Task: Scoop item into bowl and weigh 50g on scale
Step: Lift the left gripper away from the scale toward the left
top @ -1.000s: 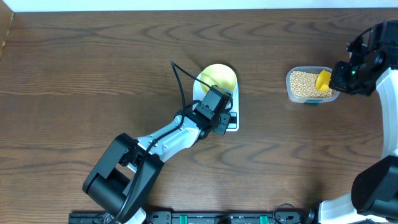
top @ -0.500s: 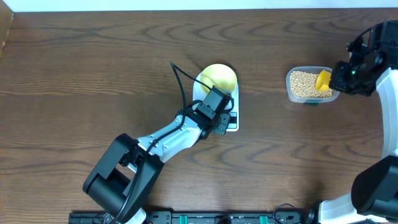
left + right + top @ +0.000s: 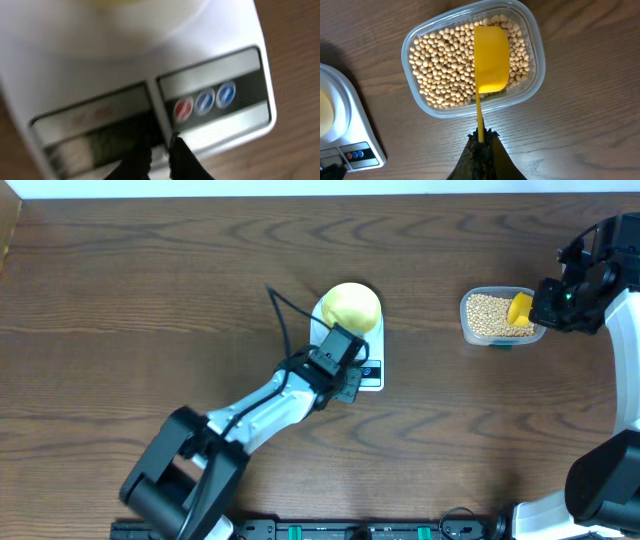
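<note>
One scale stands on one table; on the scale sits one pale-yellow bowl; along the scale's front edge are one grey display and three round buttons, one red and two blue; right of the scale are one clear tub, one yellow scoop and beans too many to count; there are two grippers, the left gripper over the scale and the right gripper well right of it.

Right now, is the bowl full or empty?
Empty: overhead, the bowl shows only plain yellow inside; the beans lie in the tub.
</note>
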